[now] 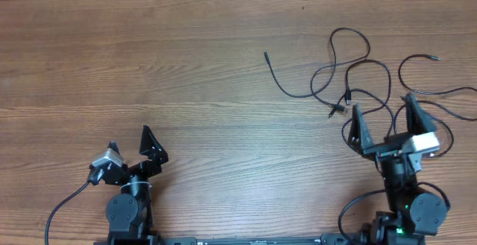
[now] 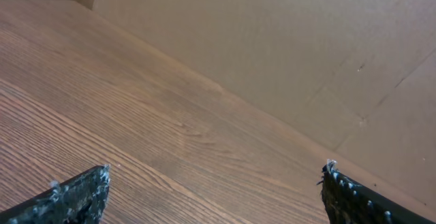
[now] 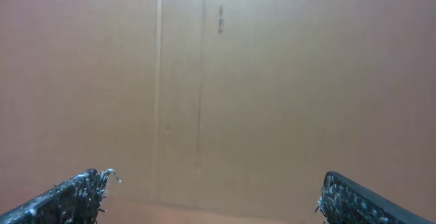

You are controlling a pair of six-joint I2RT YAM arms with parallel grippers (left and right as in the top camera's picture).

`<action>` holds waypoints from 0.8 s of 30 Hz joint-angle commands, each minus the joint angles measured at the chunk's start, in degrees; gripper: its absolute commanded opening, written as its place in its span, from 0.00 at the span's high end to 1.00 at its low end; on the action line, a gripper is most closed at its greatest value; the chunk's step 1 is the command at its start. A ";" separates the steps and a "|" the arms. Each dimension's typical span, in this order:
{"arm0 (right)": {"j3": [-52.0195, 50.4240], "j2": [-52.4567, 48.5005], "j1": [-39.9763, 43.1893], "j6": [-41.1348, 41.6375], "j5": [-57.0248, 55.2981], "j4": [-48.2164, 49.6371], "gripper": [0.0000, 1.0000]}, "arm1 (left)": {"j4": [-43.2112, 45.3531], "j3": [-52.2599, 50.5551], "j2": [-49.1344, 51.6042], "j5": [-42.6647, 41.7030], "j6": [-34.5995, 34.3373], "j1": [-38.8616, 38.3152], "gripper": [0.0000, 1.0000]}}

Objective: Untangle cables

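Left hand (image 1: 133,144), right hand (image 1: 382,107) spread wide, empty; cables (image 1: 347,94) sprawl left-right, looped.

Ahead of the left gripper's (image 1: 133,150) spread fingers, bare table (image 1: 186,88) runs unobstructed to the wall (image 2: 272,47). Cables (image 1: 348,94) sprawl just ahead of and beside the right gripper's (image 1: 387,120) spread fingers.

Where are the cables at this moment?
Overhead view: the cables lie loose on the right side of the table, directly in front of the open right tool, far from the left tool. Neither wrist view shows them.
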State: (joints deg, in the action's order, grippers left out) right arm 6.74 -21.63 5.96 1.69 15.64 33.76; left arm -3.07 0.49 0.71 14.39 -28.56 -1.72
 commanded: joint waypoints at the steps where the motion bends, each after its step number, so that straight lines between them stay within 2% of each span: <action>1: -3.56 3.13 -0.09 -0.04 -0.15 0.31 0.00 | 0.09 -0.22 -0.46 0.81 0.94 0.57 0.00; 13: -6.29 11.10 -0.09 -0.04 -0.11 -3.39 0.00 | 0.09 -0.22 -0.46 0.81 0.94 0.57 0.00; 24: -6.29 20.55 -0.11 -0.07 -0.11 -27.26 0.00 | 0.07 -0.22 -0.46 0.83 0.92 0.57 0.00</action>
State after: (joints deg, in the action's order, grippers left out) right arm 1.06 -2.98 5.96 1.72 15.66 8.36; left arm -3.09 0.49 0.71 14.41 -28.56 -1.72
